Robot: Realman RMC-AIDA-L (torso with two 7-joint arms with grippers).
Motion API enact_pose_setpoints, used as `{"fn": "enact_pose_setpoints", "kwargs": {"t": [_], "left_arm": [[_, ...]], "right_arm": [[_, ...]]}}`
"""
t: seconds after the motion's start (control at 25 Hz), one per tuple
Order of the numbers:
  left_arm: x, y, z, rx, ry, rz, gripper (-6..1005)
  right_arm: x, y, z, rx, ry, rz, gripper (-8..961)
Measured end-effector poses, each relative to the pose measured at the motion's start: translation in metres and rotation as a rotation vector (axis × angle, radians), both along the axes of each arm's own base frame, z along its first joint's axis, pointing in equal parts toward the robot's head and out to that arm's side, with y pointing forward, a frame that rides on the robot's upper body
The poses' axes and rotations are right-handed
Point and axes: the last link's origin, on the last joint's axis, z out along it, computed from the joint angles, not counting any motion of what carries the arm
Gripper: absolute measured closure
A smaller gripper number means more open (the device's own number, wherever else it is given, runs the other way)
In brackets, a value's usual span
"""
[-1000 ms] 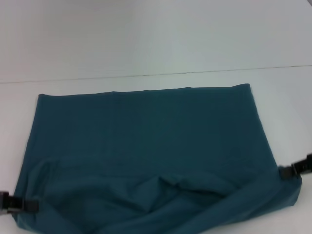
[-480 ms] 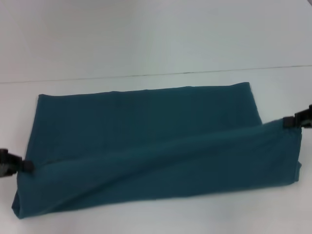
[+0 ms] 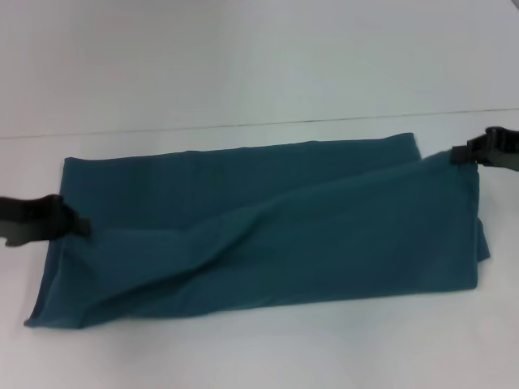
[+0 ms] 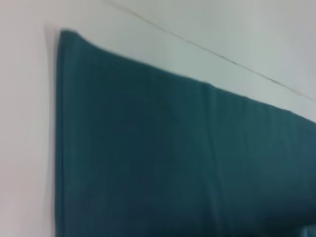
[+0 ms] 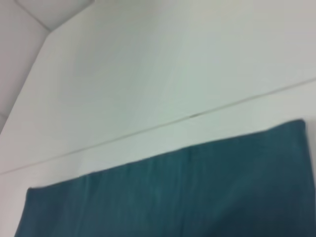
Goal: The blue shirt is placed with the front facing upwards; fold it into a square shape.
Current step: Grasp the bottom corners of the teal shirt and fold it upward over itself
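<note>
Head view: the shirt (image 3: 268, 231) lies half-folded across the white table (image 3: 243, 65), stretched between the left gripper (image 3: 79, 228) and right gripper (image 3: 458, 154), each pinching an end of its raised fold.

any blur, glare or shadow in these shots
Head view: soft, even light, no glare; blue shirt edges slightly fuzzy, thin shadow under its near edge. Left wrist view: shirt's border smeared, weave lost. Right wrist view: soft, washed-out table, no hard shadows.
</note>
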Motion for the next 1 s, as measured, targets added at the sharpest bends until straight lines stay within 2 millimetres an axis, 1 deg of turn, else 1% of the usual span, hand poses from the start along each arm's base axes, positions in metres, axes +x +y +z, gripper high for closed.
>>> {"fn": "enact_pose_setpoints", "kwargs": {"t": [0.08,0.36,0.56,0.8,1.0], "left_arm": [[0.004,0.010,-0.001,0.037,0.022,0.003,955],[0.001,0.024,-0.001,0.158,0.044,0.021,952],[-0.006,0.031,-0.002,0.234,0.057,0.055,949],[-0.011,0.035,-0.007,0.279,0.079,0.068,947],[-0.014,0.038,-0.005,0.315,0.107,0.062,944]], "right_arm": [[-0.002,0.005,-0.002,0.017,-0.013,-0.002,910],[-0.001,0.015,-0.009,0.067,-0.047,-0.013,911],[-0.003,0.024,-0.021,0.105,-0.093,-0.015,911],[-0.009,0.038,-0.039,0.107,-0.141,-0.006,910],[-0.013,0.045,-0.040,0.133,-0.157,-0.001,911]]}}
